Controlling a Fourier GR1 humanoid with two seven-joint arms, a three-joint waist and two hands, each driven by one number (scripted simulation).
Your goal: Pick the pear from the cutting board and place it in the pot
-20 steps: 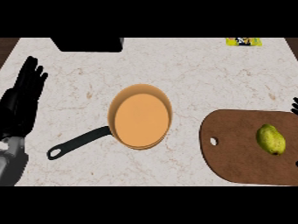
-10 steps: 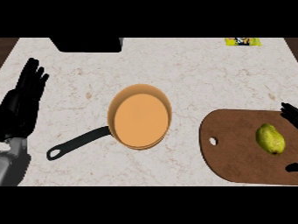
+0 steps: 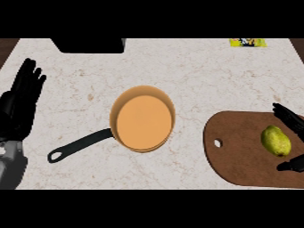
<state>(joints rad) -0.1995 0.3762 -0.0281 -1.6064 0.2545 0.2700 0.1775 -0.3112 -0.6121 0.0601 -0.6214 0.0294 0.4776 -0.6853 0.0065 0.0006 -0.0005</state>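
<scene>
Yellow-green and smooth, the pear (image 3: 276, 140) lay on its side on the brown wooden cutting board (image 3: 240, 151), toward the board's 3 o'clock side. You would have seen a rounded slab with a small hole near its 9 o'clock end. The counter (image 3: 200, 71) was pale stone with thin brown veins.

At the centre sat the round pot (image 3: 142, 118), orange inside, its slim black handle (image 3: 78, 147) running out toward 8 o'clock. It stood well apart from the pear.

Your right hand (image 3: 297, 124) had come further in from the 3 o'clock edge than a second ago. Its straight fingers now lay at the pear's 1 o'clock and its thumb (image 3: 299, 164) at the pear's 5 o'clock, spread wide and not closed on the fruit.

Your left hand (image 3: 16, 107) rested at 9 o'clock, fingers up and straight, as before. Pear, pot and board had not shifted.

A black box (image 3: 88, 44) sat at 11 o'clock and a yellow packet (image 3: 248, 42) at 1 o'clock.
</scene>
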